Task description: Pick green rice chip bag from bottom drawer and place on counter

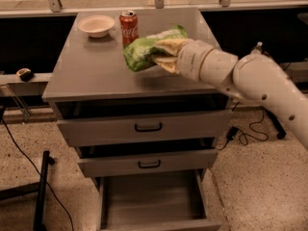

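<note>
The green rice chip bag (144,49) is a crinkled light-green foil bag held in the air over the middle of the counter (91,73). My gripper (161,54) is opening at the bag's right end, its tan fingers (168,46) above and below the foil. The white arm comes in from the right. The bottom drawer (151,201) stands pulled open below, and its grey inside shows nothing in it.
A red cola can (128,25) stands at the back of the counter just left of the bag. A white bowl (96,25) sits at the back left. The two upper drawers (144,126) with black handles are slightly open. Cables lie on the floor at both sides.
</note>
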`<action>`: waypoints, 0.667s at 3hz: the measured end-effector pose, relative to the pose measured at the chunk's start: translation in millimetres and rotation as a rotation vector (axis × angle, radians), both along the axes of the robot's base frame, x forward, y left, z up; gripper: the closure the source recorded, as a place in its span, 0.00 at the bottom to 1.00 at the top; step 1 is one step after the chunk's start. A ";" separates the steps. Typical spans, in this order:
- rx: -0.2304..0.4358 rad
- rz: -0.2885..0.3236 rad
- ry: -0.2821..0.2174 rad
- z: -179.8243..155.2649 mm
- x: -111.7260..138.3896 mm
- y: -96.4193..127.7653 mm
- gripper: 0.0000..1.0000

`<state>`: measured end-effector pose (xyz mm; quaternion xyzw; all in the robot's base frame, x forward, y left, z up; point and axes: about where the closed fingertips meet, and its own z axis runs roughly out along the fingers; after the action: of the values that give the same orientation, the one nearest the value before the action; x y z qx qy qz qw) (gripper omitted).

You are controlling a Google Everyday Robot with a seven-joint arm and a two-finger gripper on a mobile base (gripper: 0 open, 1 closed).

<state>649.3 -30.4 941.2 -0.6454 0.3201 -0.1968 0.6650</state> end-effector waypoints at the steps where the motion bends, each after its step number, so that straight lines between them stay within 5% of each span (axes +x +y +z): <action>1: -0.032 -0.053 0.014 4.4 39.8 -39.2 0.51; 2: -0.033 -0.074 0.009 7.6 46.7 -51.5 0.20</action>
<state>696.1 -81.9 948.8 -0.6450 0.3436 -0.2236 0.6449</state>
